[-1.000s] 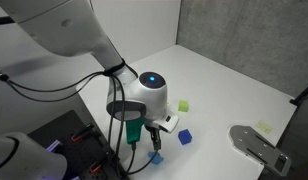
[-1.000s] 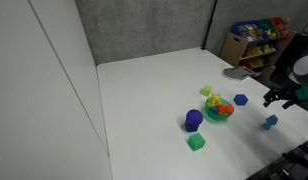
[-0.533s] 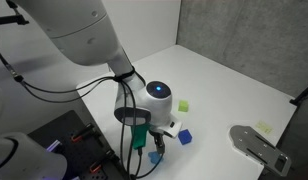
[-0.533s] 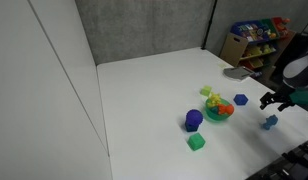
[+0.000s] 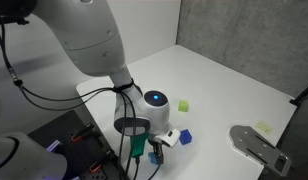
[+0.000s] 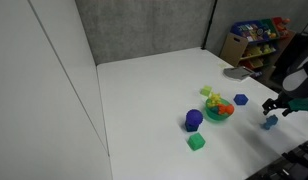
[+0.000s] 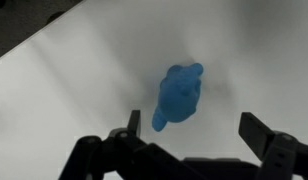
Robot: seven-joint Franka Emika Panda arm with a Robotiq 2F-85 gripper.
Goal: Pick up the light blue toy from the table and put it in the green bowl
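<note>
The light blue toy (image 7: pixel 178 93) lies on the white table, seen from straight above in the wrist view. My gripper (image 7: pixel 194 135) is open and empty, its two dark fingers hovering above the toy and just to one side. In an exterior view the toy (image 6: pixel 269 122) sits near the table's front edge, right of the green bowl (image 6: pixel 219 112), which holds orange and yellow pieces. The gripper (image 6: pixel 275 107) hangs just above the toy. In an exterior view (image 5: pixel 154 150) the wrist hides the bowl and the toy (image 5: pixel 155 157) shows just below the fingers.
A dark blue-purple ball (image 6: pixel 193 120), a green cube (image 6: pixel 196 143) and a royal-blue cube (image 6: pixel 241 100) stand around the bowl. A royal-blue cube (image 5: pixel 185 136) and a green cube (image 5: pixel 183 105) sit near the wrist. A grey flat object (image 5: pixel 256 145) lies at the right. The table edge is close.
The arm has lowered and shifted slightly, bringing the gripper closer over the light blue toy. The toy and the bowl have not moved.
</note>
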